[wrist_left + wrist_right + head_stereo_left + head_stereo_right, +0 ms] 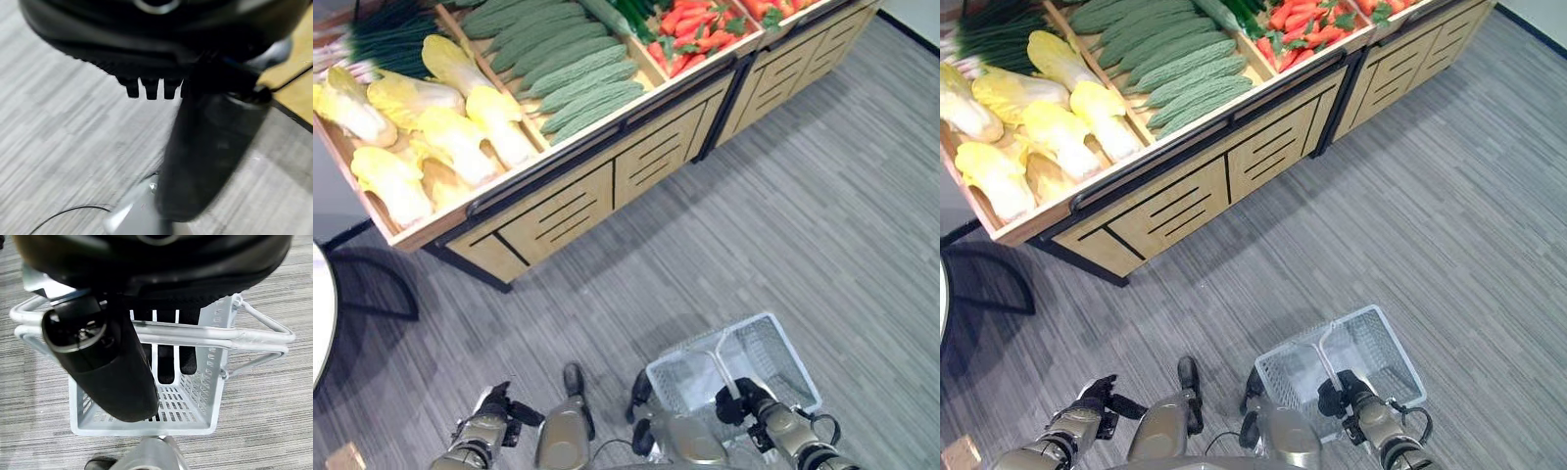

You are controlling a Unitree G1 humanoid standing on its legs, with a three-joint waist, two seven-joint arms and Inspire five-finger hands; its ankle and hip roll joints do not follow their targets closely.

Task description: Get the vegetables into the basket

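Vegetables lie on a wooden display stand (570, 208) at the far side: pale yellow cabbages (440, 137) at the left, bumpy green gourds (578, 69) in the middle, carrots (695, 29) further right. A white mesh basket (790, 364) hangs low over the floor at the lower right, with nothing in it. My right hand (744, 399) is shut on its wire handle (205, 333), fingers (166, 357) curled behind the bars. My left hand (497, 403) hangs at the lower left over the floor, relaxed and holding nothing, its fingers (146, 88) showing in the left wrist view.
Dark green leafy stalks (391, 39) lie across the far end of the stand's left bin. A white round table edge (321, 304) and a black frame (382, 294) stand at the left. Grey striped carpet (783, 225) stretches between me and the stand.
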